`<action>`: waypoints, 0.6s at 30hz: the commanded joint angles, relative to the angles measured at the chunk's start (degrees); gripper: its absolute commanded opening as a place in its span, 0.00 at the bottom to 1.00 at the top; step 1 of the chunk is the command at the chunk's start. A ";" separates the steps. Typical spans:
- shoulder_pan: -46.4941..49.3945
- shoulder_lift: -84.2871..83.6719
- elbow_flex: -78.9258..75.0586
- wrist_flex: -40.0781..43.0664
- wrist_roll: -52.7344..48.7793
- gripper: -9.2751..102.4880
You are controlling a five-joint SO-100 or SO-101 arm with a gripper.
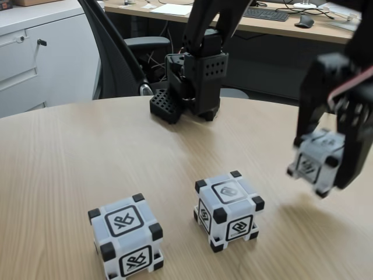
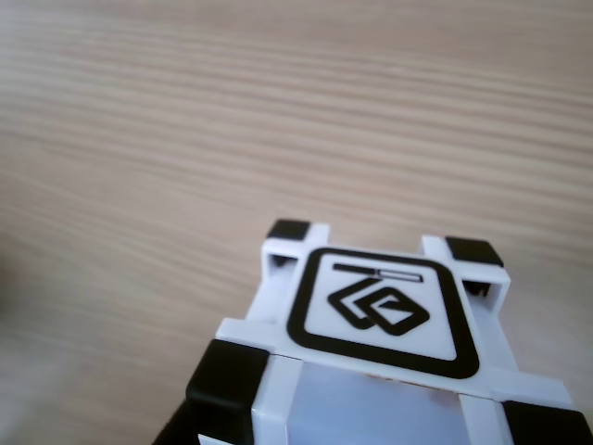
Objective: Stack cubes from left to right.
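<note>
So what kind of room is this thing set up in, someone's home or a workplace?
Most likely an office. Behind the round wooden table stands a desk with a keyboard and mouse, a black office chair and white cabinets.

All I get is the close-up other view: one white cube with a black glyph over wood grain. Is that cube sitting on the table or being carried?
Observer: Carried. In the fixed view the gripper has its jaws shut on the held cube, clear of the table, at the right side.
Operator: Are there any other cubes around?
Observer: Yes, two more rest on the table: the left cube and the middle cube, apart from each other.
Operator: Is anything stacked yet?
Observer: No. Both resting cubes stand alone with nothing on top.
Operator: Where is the arm fixed?
Observer: Its black base stands at the table's far edge.
</note>
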 commanded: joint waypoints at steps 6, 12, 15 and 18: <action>0.53 15.29 -0.79 0.62 3.08 0.08; 0.53 24.70 -0.44 1.67 4.31 0.08; 0.53 25.22 -0.44 3.69 2.99 0.08; 0.70 25.22 -0.44 4.57 3.16 0.08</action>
